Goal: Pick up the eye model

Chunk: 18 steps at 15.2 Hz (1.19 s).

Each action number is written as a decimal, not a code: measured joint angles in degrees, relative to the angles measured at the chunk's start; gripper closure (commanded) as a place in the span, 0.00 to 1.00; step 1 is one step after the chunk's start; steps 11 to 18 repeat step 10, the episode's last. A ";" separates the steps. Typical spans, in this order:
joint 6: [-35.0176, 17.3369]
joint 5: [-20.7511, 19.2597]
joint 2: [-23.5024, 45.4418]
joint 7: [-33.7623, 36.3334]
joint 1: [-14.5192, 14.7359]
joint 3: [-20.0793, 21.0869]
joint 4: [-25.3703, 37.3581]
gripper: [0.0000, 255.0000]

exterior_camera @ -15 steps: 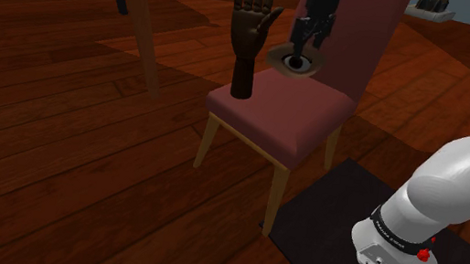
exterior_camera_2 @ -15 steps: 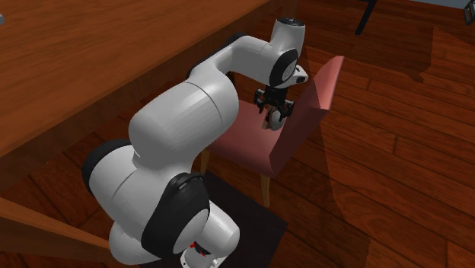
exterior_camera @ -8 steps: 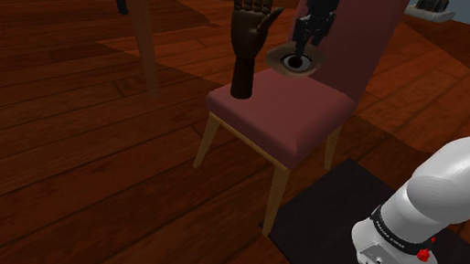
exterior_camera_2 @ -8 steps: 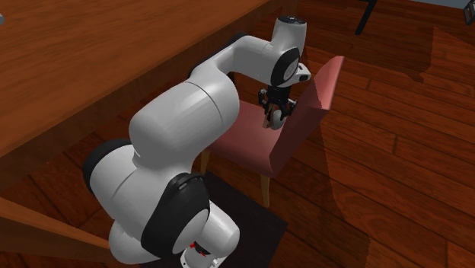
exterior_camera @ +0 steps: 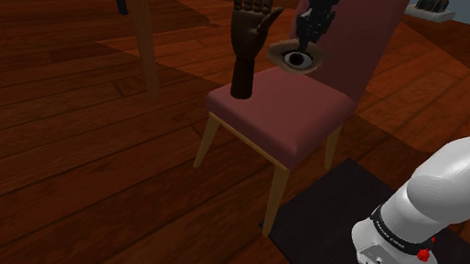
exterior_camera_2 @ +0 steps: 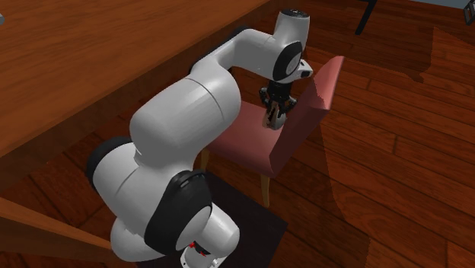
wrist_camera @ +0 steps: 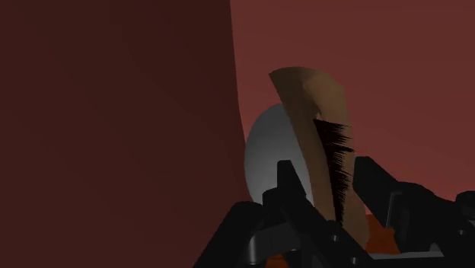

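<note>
The eye model [exterior_camera: 296, 58] is a white ball with a dark iris, a tan lid and black lashes. It hangs just above the back of the red chair seat [exterior_camera: 268, 112], close to the backrest [exterior_camera: 364, 41], iris facing the shoulder camera. My gripper [exterior_camera: 303, 39] comes down on it from above and is shut on its upper edge. In the wrist view the black fingers [wrist_camera: 293, 194] clasp the tan lid [wrist_camera: 312, 99] between them, and the white ball [wrist_camera: 263, 160] bulges beside it. In the second exterior view the gripper [exterior_camera_2: 272, 116] sits just in front of the backrest.
A dark wooden hand model [exterior_camera: 250, 36] stands upright on the seat, to the shoulder view's left of the gripper. A wooden table leg [exterior_camera: 141, 23] rises further left. A black mat [exterior_camera: 350, 233] lies under the robot's base, on the wooden floor.
The fingers have shut on the eye model. It still faces the shoulder camera and has risen a little with the hand.
</note>
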<state>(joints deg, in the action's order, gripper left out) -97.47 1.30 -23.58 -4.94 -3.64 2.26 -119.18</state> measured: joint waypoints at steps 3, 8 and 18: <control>2.24 -0.19 0.57 -0.10 -0.22 -0.08 2.45 1.00; 6.06 -0.39 1.63 0.07 -0.35 -0.08 7.24 1.00; 7.24 -0.42 1.97 0.09 -0.37 -0.10 8.77 1.00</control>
